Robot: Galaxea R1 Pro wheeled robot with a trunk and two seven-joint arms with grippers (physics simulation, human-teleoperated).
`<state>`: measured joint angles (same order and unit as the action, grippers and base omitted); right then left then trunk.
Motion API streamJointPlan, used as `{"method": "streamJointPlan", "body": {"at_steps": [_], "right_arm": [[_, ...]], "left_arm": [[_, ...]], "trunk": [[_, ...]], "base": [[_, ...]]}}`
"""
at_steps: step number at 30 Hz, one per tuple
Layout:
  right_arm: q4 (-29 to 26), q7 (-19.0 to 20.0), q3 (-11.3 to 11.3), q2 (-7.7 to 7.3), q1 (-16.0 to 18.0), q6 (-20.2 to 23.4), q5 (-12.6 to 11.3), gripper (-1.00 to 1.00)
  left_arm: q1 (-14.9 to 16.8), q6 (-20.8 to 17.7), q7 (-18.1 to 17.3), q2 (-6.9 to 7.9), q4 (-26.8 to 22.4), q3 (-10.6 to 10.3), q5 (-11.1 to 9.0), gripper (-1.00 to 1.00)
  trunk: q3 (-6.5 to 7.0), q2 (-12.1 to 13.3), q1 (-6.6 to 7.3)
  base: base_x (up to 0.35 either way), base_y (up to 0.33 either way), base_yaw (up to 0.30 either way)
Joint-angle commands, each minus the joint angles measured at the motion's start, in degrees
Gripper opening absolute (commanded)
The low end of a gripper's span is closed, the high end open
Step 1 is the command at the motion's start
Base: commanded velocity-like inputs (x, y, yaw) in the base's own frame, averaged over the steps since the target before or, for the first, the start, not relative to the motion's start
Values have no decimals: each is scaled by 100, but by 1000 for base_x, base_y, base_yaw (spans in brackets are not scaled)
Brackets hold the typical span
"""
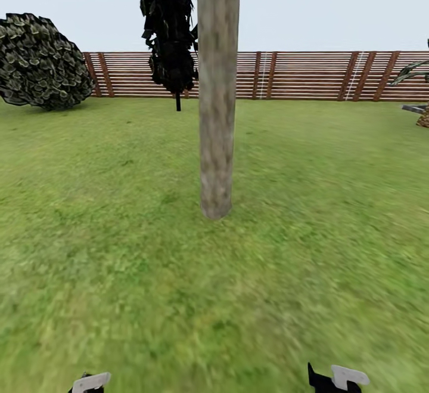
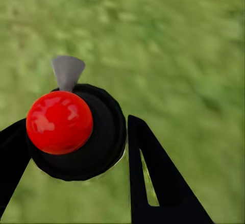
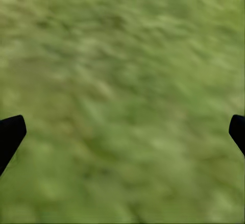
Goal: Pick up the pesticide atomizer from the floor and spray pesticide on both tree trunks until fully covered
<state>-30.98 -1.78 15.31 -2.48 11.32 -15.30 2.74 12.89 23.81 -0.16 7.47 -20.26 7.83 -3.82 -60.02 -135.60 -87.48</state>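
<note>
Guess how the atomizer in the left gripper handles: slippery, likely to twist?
The pesticide atomizer looks rigid and small, probably light. Its round black body and glossy red cap suggest that it could rotate or slip between the left gripper fingers, which flank the curved sides.

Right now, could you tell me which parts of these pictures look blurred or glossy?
Head view: the lawn smears towards the bottom edge, while the trunk and fence stay fairly crisp, under flat, shadowless light. Left wrist view: the atomizer is sharp, its red cap showing white highlights, against blurred grass. Right wrist view: the grass is soft throughout.
</note>
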Motion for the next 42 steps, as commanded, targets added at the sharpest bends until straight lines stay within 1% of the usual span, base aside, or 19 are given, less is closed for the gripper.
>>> {"method": "streamJointPlan", "body": {"at_steps": [1,35,42], "right_arm": [[5,-16,7,1,4,-17,29,100],[13,-16,7,2,7,-17,34,100],[13,-7,3,3,3,-15,34,100]], "left_arm": [[3,18,-2,0,4,-9,-39,-100],[3,18,-2,3,4,-9,-39,-100],[3,18,-2,8,4,0,-39,-100]], "trunk": [[-5,-1,-2],[-5,-1,-2],[-5,-1,-2]], "base": [[336,0,0],[335,0,-1],[336,0,-210]]}}
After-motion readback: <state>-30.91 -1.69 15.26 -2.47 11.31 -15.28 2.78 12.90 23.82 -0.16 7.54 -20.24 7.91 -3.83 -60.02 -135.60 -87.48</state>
